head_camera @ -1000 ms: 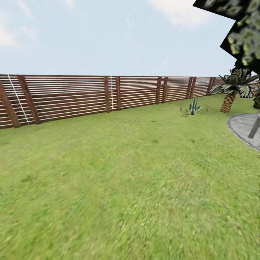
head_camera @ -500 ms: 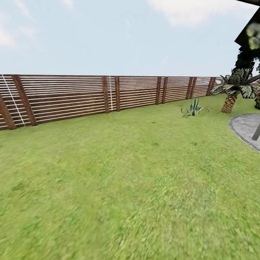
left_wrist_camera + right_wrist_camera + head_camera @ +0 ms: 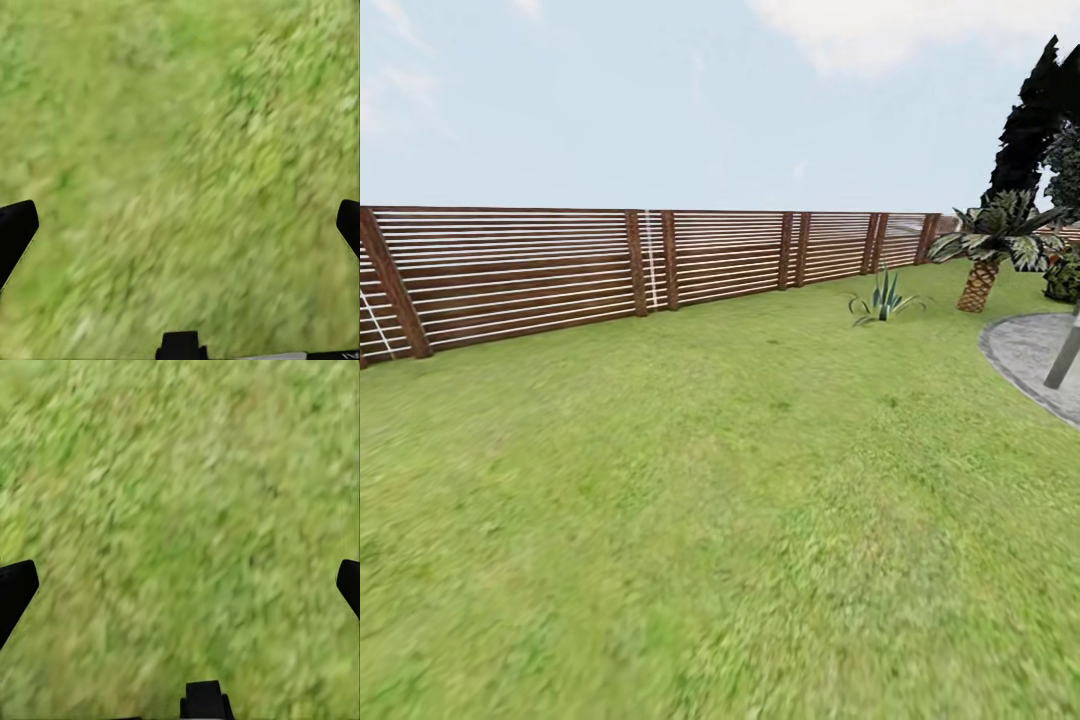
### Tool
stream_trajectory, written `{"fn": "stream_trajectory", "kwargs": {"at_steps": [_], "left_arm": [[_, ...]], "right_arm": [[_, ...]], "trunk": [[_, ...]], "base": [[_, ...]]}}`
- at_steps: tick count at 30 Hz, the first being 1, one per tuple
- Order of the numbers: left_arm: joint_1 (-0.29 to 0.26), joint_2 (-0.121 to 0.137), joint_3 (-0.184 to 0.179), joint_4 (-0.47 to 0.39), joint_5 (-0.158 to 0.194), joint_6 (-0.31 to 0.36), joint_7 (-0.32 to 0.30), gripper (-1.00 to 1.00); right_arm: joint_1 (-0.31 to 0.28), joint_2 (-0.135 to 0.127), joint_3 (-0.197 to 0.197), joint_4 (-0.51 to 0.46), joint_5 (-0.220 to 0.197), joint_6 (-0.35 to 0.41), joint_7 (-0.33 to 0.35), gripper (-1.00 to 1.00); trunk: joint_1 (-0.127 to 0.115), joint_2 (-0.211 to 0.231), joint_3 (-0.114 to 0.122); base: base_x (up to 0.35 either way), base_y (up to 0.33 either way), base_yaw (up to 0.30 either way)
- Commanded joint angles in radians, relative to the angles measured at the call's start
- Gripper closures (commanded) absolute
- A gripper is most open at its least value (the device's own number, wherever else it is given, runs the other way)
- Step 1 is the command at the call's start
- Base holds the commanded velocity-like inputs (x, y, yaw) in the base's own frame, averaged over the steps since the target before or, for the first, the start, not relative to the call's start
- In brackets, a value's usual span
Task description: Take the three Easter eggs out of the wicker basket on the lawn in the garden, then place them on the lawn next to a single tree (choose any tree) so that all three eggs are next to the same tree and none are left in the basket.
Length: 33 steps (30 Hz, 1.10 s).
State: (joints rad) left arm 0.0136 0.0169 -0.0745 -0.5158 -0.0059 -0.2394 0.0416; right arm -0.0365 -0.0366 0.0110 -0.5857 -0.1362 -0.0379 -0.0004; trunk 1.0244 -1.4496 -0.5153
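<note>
Hovering over the lawn point(image 3: 690, 520), both grippers' fingers point(image 3: 16, 229) point(image 3: 16, 589) stand apart (nothing held).

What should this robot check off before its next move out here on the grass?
1. Left gripper open and empty: ok.
2. Right gripper open and empty: ok.
3. Lawn ahead free of obstacles: ok.
4. Wicker basket with the eggs located: not ok.
5. Tree chosen: not ok; the short palm and dark cypress-like tree would count.
6. Distance from the wooden fence: ok.
</note>
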Motion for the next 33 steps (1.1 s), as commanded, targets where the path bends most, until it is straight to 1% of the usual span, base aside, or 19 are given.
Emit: {"fn": "stream_trajectory", "kwargs": {"at_steps": [1, 15, 22, 29, 33], "left_arm": [[0.000, 0.000, -0.005, -0.001, -0.001, -0.001, 0.004, -1.00], [0.000, -0.003, -0.009, 0.000, -0.006, -0.005, 0.004, -1.00], [0.000, -0.004, -0.012, 0.000, -0.006, -0.005, 0.002, -1.00], [0.000, -0.002, -0.011, 0.000, -0.006, -0.005, 0.001, -1.00], [0.000, -0.004, -0.014, 0.001, -0.007, -0.006, 0.001, -1.00]], "right_arm": [[0.000, 0.000, 0.001, 0.000, -0.010, -0.004, 0.000, -1.00], [0.000, 0.000, 0.001, 0.001, -0.010, -0.004, -0.001, -1.00], [0.000, 0.000, 0.003, 0.001, -0.010, -0.004, -0.001, -1.00], [0.000, 0.000, 0.003, 0.001, -0.010, -0.004, -0.001, -1.00], [0.000, 0.000, 0.003, 0.002, -0.010, -0.004, -0.002, -1.00]], "trunk": [[0.001, 0.000, -0.001], [0.001, 0.000, -0.001], [0.001, 0.000, -0.001], [0.001, 0.000, -0.001], [0.001, 0.000, -0.001]], "base": [[0.335, 0.078, -0.003], [0.335, 0.115, 0.000], [0.335, 0.028, -0.004], [0.335, 0.001, -0.171], [0.335, 0.000, -0.044]]}}
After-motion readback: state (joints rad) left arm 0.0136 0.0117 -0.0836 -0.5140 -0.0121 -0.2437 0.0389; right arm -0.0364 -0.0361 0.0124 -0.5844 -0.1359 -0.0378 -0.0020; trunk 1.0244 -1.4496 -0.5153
